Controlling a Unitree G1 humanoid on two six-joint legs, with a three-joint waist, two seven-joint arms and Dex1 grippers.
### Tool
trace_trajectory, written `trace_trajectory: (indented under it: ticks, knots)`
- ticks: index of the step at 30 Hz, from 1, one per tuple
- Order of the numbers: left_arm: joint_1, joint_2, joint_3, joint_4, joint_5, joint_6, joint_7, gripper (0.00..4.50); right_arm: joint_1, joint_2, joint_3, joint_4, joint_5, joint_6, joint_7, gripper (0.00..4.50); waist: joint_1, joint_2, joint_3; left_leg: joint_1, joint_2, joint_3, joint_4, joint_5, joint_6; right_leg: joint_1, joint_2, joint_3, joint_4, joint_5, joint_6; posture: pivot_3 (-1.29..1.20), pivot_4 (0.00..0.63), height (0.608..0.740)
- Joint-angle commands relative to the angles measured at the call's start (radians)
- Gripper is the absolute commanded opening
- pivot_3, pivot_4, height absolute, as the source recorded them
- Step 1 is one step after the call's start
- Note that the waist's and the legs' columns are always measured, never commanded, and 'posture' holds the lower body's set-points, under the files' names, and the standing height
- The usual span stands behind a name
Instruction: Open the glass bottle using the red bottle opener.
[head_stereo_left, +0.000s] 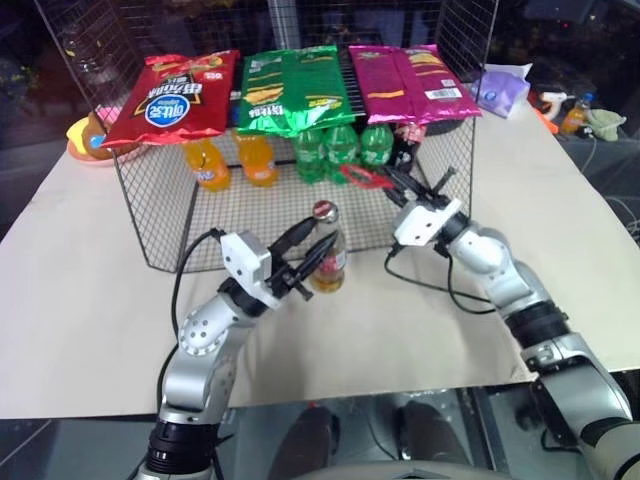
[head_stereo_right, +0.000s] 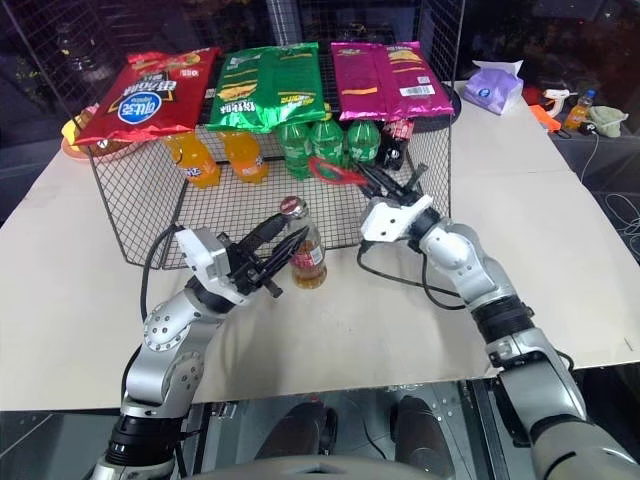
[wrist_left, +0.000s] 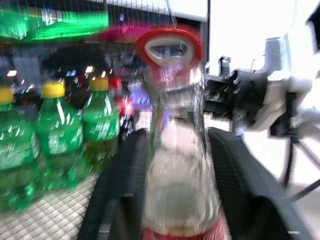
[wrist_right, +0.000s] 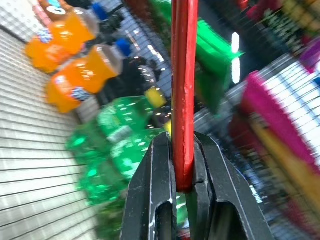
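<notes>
While the left gripper (head_stereo_left: 312, 262) has its jaws spread either side of the glass bottle (head_stereo_left: 328, 258), whether they touch the glass cannot be told. The bottle stands upright on the counter (head_stereo_left: 90, 280) at frame centre, cap on. The right gripper (head_stereo_left: 398, 184), right of centre, pinches the red bottle opener (head_stereo_left: 366, 176), above and right of the bottle, before the wire basket (head_stereo_left: 160, 225).

The small clear glass bottle (wrist_left: 181, 165) is blurred, its base cut off; the flat red opener's (wrist_right: 183, 95) handle end is hidden between black fingers (wrist_right: 155, 200).
</notes>
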Motion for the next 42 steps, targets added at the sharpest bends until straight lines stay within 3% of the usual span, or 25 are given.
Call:
trace_trajectory:
  ticks: [1,3,18,26,28,32,36,39,42]
  knots:
    - [0.002,0.005,0.003,-0.013,0.013,-0.004,0.007,3.69,0.006,0.009,0.008,-0.051,0.032,0.007,0.038,0.00,0.000,0.000,0.001,-0.001,0.000,0.000,0.000,0.000,0.000,-0.002,0.000,0.000,0.000,0.000,0.000,0.00,0.150,0.740]
    - [0.003,0.004,0.003,-0.013,0.015,-0.003,0.005,4.46,0.011,0.016,0.010,-0.055,0.035,0.013,0.049,0.00,0.000,0.000,0.001,-0.004,0.000,0.001,-0.001,0.000,0.000,-0.005,0.000,0.001,0.000,0.000,0.000,0.00,0.150,0.740]
    - [0.020,0.007,0.003,-0.023,0.016,0.001,-0.008,4.46,0.042,0.018,-0.010,-0.068,0.063,0.046,0.062,0.00,0.000,0.000,0.001,-0.009,0.000,0.003,-0.005,0.000,0.000,-0.012,0.000,0.003,-0.001,0.000,0.000,0.00,0.150,0.740]
    - [0.106,0.051,0.055,-0.089,-0.011,0.016,-0.010,4.46,0.147,-0.030,-0.085,-0.182,0.215,0.148,0.142,0.00,0.002,0.000,0.001,-0.010,0.000,0.003,-0.005,0.000,0.000,-0.013,-0.001,0.003,-0.001,0.000,0.000,0.00,0.150,0.740]
    - [0.140,0.063,0.073,-0.108,-0.018,0.017,-0.013,4.46,0.196,-0.053,-0.103,-0.242,0.286,0.226,0.204,0.00,0.002,0.000,0.001,-0.010,0.001,0.003,-0.005,0.000,0.000,-0.013,-0.001,0.003,-0.001,0.000,0.000,0.00,0.150,0.740]
    - [0.235,0.094,0.133,-0.153,-0.044,0.023,-0.014,4.46,0.345,-0.126,-0.124,-0.510,0.552,0.609,0.392,0.00,0.004,0.000,0.001,-0.011,0.002,0.003,-0.007,0.000,0.000,-0.013,-0.004,0.003,-0.004,0.000,0.000,0.00,0.150,0.740]
    - [0.314,0.116,0.222,-0.149,-0.066,0.022,-0.007,4.46,0.451,-0.225,-0.150,-0.744,0.833,1.016,0.483,0.00,0.003,0.000,0.001,-0.011,0.002,0.003,-0.008,0.000,0.001,-0.013,-0.006,0.003,-0.003,0.000,0.000,0.00,0.150,0.740]
    - [0.362,0.135,0.257,-0.138,-0.050,0.020,-0.010,4.46,0.506,-0.252,-0.175,-0.832,0.997,1.251,0.464,0.00,0.006,-0.001,0.001,-0.011,0.002,0.001,-0.008,-0.002,0.004,-0.012,-0.006,0.001,-0.004,0.000,0.000,0.00,0.150,0.740]
    - [0.396,0.147,0.275,-0.131,-0.050,0.043,-0.006,4.46,0.538,-0.256,-0.190,-0.847,1.045,1.353,0.443,0.00,0.009,-0.001,0.002,-0.011,0.001,0.001,-0.008,-0.003,0.005,-0.012,-0.008,0.000,-0.004,0.000,0.000,0.00,0.150,0.740]
